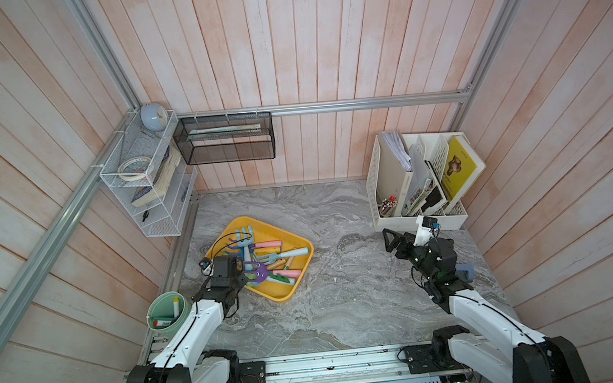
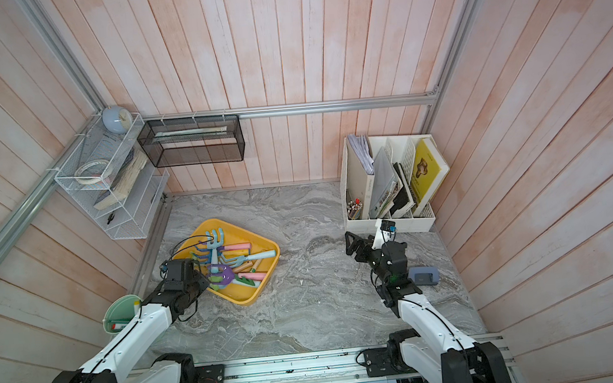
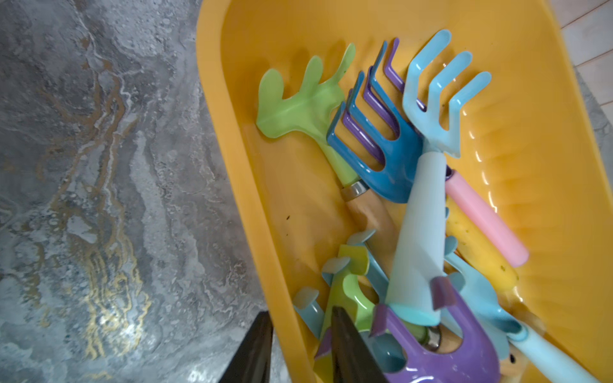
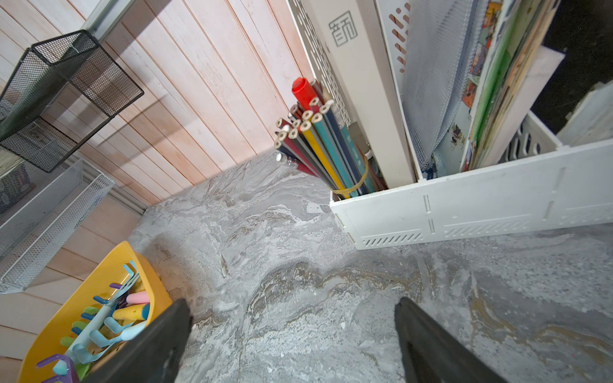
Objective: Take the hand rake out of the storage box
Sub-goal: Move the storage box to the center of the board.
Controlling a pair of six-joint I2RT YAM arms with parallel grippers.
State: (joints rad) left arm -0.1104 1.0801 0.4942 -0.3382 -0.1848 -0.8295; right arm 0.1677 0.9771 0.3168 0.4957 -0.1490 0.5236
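Left wrist view: my left fingers [image 3: 348,354] straddle the near wall of the storage box [image 3: 212,83], one outside over the surface [image 3: 99,165] and one inside among the rakes. They stand close together, with the wall and a strip of green rake showing in the narrow gap. I cannot tell whether they pinch anything.

The purple hand rake [image 3: 471,364] lies in the box just beside the inner finger, its glossy head nearest and its short tines bent upward. I cannot make out where its handle runs. The butt of the light-blue hand rake [image 3: 419,232] lies under those purple tines. In both top views its long axis runs away from my arm, tines toward the back wall.

Beside it lie the dark-blue hand rake [image 3: 391,172] and the green hand rake [image 3: 298,109], which has a wooden handle and a metal collar. Their tines point the same way.

The box is smooth yellow-orange plastic with rounded corners and low walls, and the surface is grey and marbled.

My right fingers [image 4: 156,345] are wide apart over bare surface, near the white file organizer [image 4: 464,212] and well apart from the box.
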